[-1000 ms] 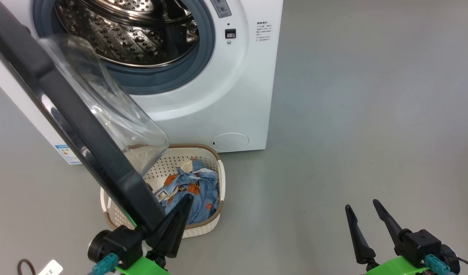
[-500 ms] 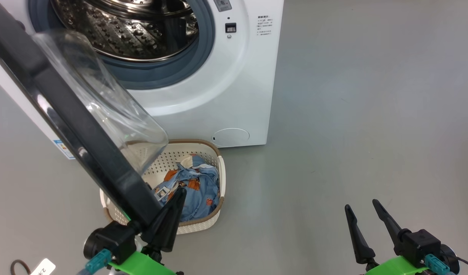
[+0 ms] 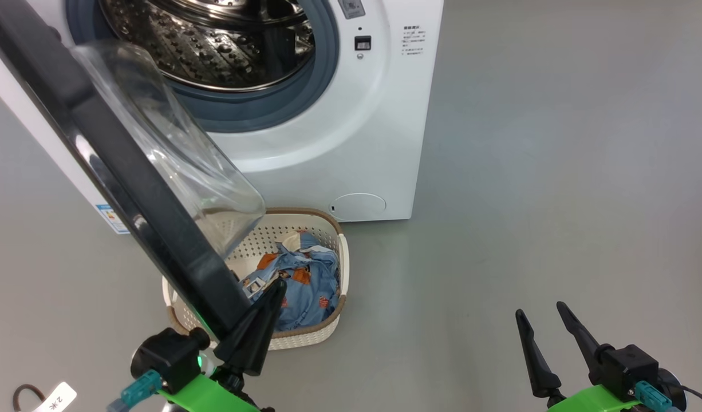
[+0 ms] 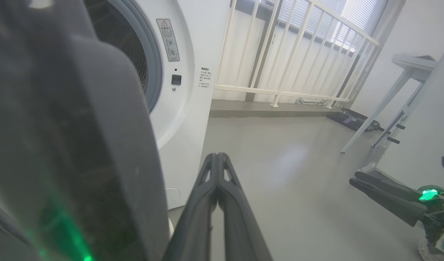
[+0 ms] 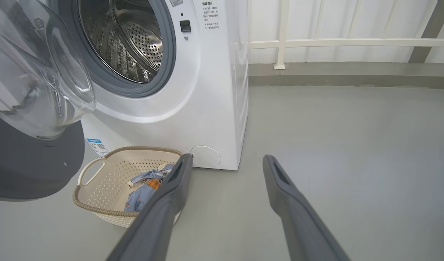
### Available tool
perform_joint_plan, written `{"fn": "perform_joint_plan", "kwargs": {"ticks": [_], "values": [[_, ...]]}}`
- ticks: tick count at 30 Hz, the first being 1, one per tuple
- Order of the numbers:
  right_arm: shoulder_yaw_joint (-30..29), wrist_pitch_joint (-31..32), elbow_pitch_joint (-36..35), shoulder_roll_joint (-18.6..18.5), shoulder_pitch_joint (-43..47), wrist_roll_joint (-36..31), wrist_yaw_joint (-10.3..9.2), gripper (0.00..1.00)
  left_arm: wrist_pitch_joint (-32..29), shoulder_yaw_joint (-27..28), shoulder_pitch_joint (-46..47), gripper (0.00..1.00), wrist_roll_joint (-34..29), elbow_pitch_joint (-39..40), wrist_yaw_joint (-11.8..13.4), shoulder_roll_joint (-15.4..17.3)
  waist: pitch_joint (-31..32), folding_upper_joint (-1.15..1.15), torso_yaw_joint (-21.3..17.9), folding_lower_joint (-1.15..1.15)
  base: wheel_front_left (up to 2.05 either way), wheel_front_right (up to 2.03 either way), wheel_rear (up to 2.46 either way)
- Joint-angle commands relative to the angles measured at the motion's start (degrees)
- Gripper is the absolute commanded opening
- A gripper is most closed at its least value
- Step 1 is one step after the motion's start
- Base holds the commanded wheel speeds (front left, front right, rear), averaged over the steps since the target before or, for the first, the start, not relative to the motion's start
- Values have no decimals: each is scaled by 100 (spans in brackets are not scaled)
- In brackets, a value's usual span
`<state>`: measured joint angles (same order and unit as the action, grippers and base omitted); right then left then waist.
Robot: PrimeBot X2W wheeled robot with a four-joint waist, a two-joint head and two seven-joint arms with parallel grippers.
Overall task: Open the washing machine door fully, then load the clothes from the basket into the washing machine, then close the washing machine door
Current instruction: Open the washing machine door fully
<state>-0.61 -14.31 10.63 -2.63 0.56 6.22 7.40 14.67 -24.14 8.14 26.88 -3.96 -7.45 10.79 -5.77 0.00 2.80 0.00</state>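
Door (image 3: 127,189): overhanging basket (image 3: 322,220) at 9 o'clock.
Left end effector (image 3: 277,286): sitting closed beside door.
Right end effector (image 3: 539,309): hovering open.

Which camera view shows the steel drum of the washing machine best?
The right wrist view: most of the drum shows through the open mouth, with its perforated wall. The head view cuts off its upper part. The left wrist view gives a thin dark strip beside the door.

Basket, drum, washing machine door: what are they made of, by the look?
Basket: matte cream plastic, moulded hole grid; brown rim looks woven, likely moulded. Drum: polished steel, mirror glints, dimples. Washing machine door: clear bowl, glass or plastic; glossy black rim, probably plastic.
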Motion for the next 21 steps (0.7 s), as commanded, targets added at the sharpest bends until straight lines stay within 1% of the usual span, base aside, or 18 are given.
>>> {"fn": "perform_joint_plan", "kwargs": {"ticks": [1,7,15,21], "values": [[161,-69,-93,-25,-157,63,9,100,33,322,106,0,-48,56,-3,70,24,0,39,0,0,0,0],[165,-69,-54,-25,-167,99,9,100,33,416,64,0,-145,-33,-3,-10,59,0,97,0,0,0,0],[189,-69,-37,-25,-181,132,9,100,33,620,46,0,-303,-203,-3,-74,15,0,61,0,0,0,0],[182,-69,-42,-25,-164,148,9,100,33,502,103,0,-389,-179,-3,-114,-5,0,40,0,0,0,0]]}}
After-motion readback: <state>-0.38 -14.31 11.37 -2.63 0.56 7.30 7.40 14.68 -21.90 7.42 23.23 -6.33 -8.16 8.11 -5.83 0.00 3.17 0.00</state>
